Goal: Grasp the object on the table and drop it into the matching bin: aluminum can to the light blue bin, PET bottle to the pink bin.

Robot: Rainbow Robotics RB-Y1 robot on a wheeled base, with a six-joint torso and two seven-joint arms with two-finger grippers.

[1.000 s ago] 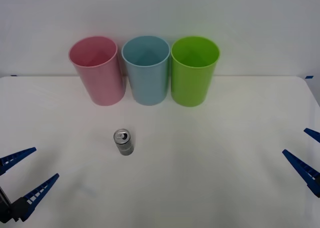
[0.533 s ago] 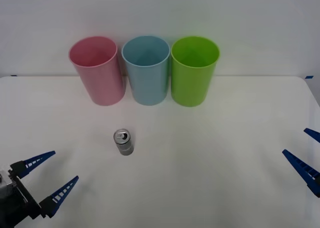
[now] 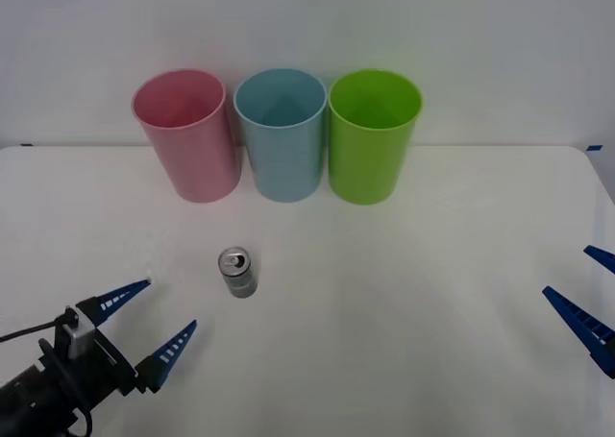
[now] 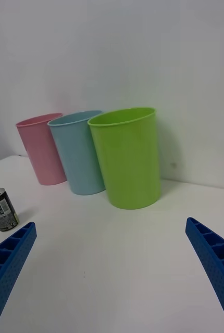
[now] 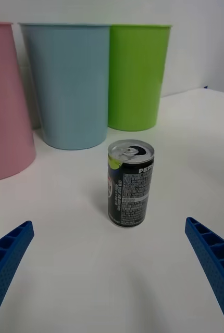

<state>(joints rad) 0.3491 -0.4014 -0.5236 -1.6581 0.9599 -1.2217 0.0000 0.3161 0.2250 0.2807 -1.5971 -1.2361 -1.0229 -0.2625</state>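
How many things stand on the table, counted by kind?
Bins: 3 – pink bin, light blue bin, lime green bin
Aluminum cans: 1 – aluminum can
Total: 4

Right tool (image 3: 588, 303) and pink bin (image 5: 5, 104), both cropped at frame edges

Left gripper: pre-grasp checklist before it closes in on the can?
1. Left gripper open: ok.
2. Can upright on the table, centred between the fingers in the left wrist view: ok.
3. Fingers around the can: not ok, short of it.
4. Approach path clear: ok.
5. Light blue bin upright, mouth open, between the pink bin and the lime green bin: ok.
6. Right gripper parked at the table's right edge: ok.
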